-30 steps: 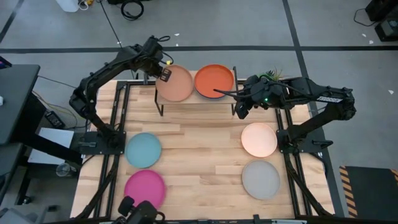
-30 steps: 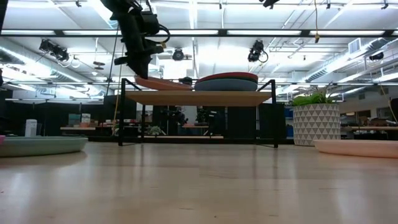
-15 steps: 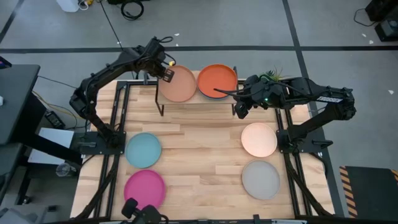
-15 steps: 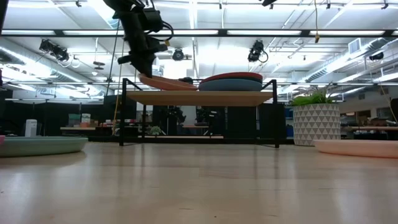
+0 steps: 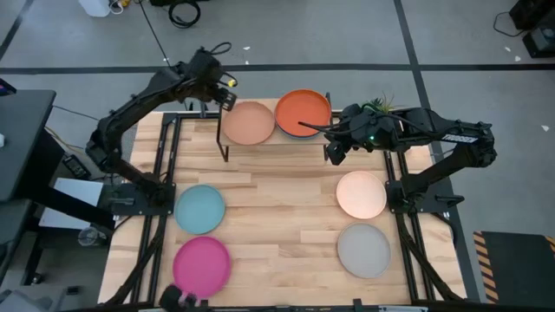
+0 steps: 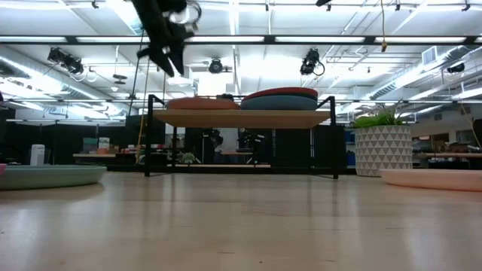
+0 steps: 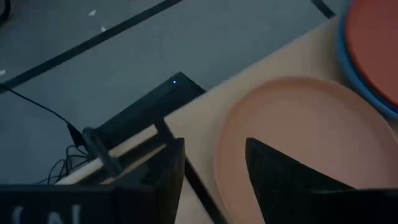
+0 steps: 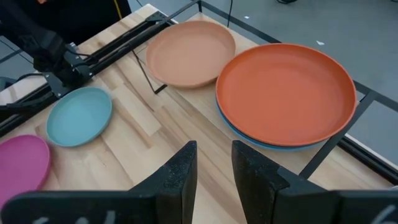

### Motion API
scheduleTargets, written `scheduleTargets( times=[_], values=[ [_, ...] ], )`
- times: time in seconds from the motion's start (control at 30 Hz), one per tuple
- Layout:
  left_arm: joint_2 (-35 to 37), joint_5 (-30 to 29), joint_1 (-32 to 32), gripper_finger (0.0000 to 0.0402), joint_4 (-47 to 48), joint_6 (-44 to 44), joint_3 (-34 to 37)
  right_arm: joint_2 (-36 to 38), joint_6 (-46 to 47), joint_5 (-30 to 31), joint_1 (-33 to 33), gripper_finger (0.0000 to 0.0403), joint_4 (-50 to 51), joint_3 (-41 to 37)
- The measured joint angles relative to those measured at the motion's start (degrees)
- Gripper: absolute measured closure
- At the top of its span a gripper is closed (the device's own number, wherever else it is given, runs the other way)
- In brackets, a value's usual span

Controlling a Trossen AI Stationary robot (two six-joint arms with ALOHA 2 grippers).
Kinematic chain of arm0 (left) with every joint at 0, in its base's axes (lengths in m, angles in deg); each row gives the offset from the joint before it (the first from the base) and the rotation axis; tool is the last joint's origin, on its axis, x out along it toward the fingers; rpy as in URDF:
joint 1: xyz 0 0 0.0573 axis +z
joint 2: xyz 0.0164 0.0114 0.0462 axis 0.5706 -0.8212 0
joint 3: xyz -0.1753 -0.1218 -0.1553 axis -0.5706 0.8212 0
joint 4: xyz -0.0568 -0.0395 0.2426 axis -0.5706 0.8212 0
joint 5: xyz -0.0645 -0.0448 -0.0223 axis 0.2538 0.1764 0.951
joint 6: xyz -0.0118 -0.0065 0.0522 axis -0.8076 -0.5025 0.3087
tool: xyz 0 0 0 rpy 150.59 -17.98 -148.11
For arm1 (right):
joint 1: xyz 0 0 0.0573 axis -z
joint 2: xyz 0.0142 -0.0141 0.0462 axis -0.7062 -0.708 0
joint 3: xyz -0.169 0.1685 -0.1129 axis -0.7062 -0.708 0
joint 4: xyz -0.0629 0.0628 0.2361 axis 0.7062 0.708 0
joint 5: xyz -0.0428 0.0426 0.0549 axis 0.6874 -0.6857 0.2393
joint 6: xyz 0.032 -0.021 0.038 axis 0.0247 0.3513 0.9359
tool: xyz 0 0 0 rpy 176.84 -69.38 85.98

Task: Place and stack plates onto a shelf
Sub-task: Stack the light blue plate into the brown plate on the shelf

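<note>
- My left gripper (image 5: 227,97) is up above the back-left corner of the shelf (image 5: 232,143), just off the tan plate's rim. Fingers are parted a bit with nothing between them, so it's empty.
- Tan plate (image 5: 251,122) lies flat on the left half of the shelf. From table level it looks level on the plank (image 6: 202,103).
- Orange plate (image 5: 303,113) is on the right half of the shelf, stacked on a blue plate (image 8: 249,135) whose edge peeks out underneath. From the low view there may be a darker plate in that stack too, can't tell for sure.
- My right gripper (image 5: 332,152) hovers by the right end of the shelf, near the orange plate. Fingers narrowly apart, holding nothing.
- Still down on the table (image 5: 277,225): light blue plate (image 5: 200,209) and magenta plate (image 5: 202,263) on the left side, cream plate (image 5: 362,194) and grey plate (image 5: 363,250) on the right.
- There's a plant (image 6: 380,142) in a patterned white pot off past the right end of the shelf.
</note>
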Motion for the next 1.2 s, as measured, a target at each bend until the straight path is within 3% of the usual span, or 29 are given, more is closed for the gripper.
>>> scheduleTargets(
  times=[0.1,0.27,0.4,0.53,0.7,0.9,1.2],
  values=[
    [5.3,0.0,-6.4,0.0225,2.8,0.1,1.1,0.0,-0.1,0.0,0.0,0.0296,0.3,0.0],
    [13.0,0.9,-23.7,0.0240,8.1,-1.0,7.3,0.0,-1.7,-0.5,0.0,0.0296,-0.1,0.0],
    [16.3,-0.1,-34.7,0.0250,13.4,-11.8,15.1,0.0,-4.2,-1.5,0.0,0.0296,-0.2,0.0],
    [19.1,2.1,-39.2,0.0259,15.1,-21.0,23.1,0.0,-5.6,-1.6,0.0,0.0296,-0.5,0.0],
    [21.4,4.2,-39.0,0.0260,14.1,-24.1,31.3,0.0,-6.0,-3.0,0.0,0.0296,-0.6,0.0],
    [21.3,8.6,-35.7,0.0260,7.2,-19.8,40.5,0.0,-6.1,-3.6,0.0,0.0296,-0.5,0.0],
    [21.1,9.3,-30.7,0.0260,-2.8,-14.0,50.8,0.0,-5.7,-3.9,0.0,0.0296,-0.5,0.0]
  ],
)
